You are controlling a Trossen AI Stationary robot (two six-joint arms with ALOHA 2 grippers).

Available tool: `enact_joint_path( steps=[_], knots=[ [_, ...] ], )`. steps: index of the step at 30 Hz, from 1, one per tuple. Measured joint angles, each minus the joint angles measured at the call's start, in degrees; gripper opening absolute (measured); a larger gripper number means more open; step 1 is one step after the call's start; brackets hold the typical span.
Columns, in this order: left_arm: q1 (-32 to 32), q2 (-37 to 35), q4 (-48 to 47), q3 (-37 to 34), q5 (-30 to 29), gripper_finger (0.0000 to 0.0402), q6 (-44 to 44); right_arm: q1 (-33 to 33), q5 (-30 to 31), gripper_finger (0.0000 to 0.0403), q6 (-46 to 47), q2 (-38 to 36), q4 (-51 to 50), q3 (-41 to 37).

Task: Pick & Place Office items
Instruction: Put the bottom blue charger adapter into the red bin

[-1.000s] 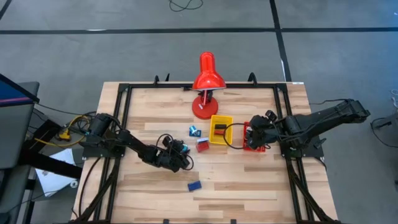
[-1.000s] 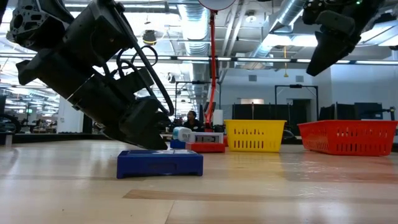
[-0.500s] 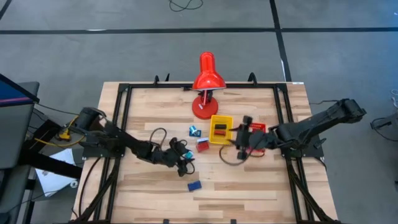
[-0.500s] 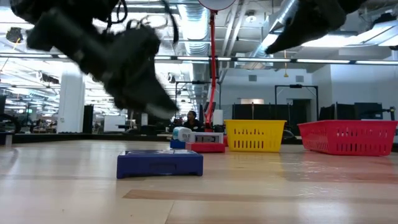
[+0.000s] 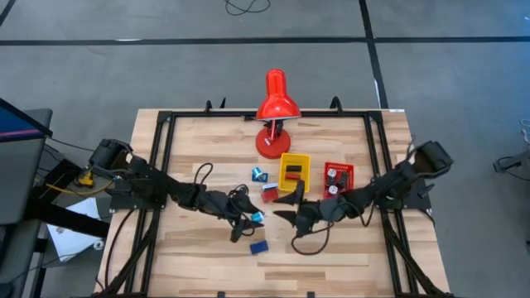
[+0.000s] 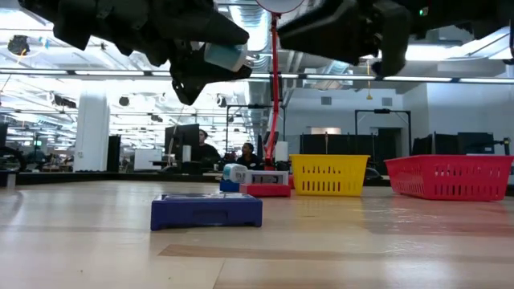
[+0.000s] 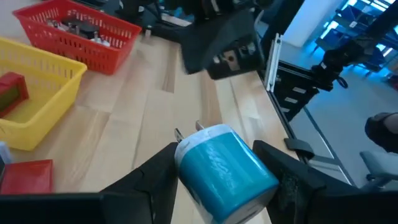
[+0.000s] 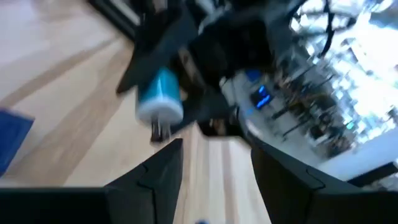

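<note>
My left gripper [image 5: 251, 220] is shut on a teal-and-white plug-like piece [image 7: 224, 171], held above the table's middle and also seen in the low view [image 6: 226, 56]. My right gripper [image 5: 286, 205] is open, just right of that piece and facing it; the right wrist view shows the piece [image 8: 160, 99] ahead of its fingers. A blue flat block [image 5: 258, 247] lies flat on the table below the left gripper. A red block [image 5: 270, 192] and a small blue-and-white piece [image 5: 260, 175] lie left of the yellow tray [image 5: 294, 160]. My left gripper pinches the teal body of the piece [image 7: 249, 177] between its two fingers [image 7: 152, 177], one on each side. The white end with two metal prongs [image 7: 186, 138] points away from the gripper, toward the right arm. The piece is lifted clear of the table.
A red tray [image 5: 339, 169] with small bits sits right of the yellow tray, which holds a red block. A big red desk lamp [image 5: 276, 108] stands at the far edge. A black frame runs along the table's edges. Bare wood lies along the near side.
The left gripper has risen from the table by the blue block, holding the teal piece, and shifted slightly toward the right. The right arm has swung from above the red tray toward the table's left and near edge, and its gripper now faces the left one.
</note>
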Motion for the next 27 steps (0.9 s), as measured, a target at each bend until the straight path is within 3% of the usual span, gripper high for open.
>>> enact_joint_path(
  steps=[4,11,21,27],
  knots=[
    [0.0,0.0,2.1,0.0,3.7,0.0181,0.0,2.1,0.0,0.0182,-0.9,2.7,7.5,0.0],
    [0.0,0.0,5.7,0.0,6.8,0.0182,1.2,3.0,-6.2,0.0189,0.3,4.4,7.6,0.1],
    [0.3,0.0,6.9,0.0,6.9,0.0183,1.1,2.6,-12.2,0.0282,0.2,4.5,6.8,2.6],
    [0.3,0.0,8.3,0.0,8.6,0.0183,1.1,1.8,-12.4,0.0296,0.0,4.5,6.9,3.8]
  ],
)
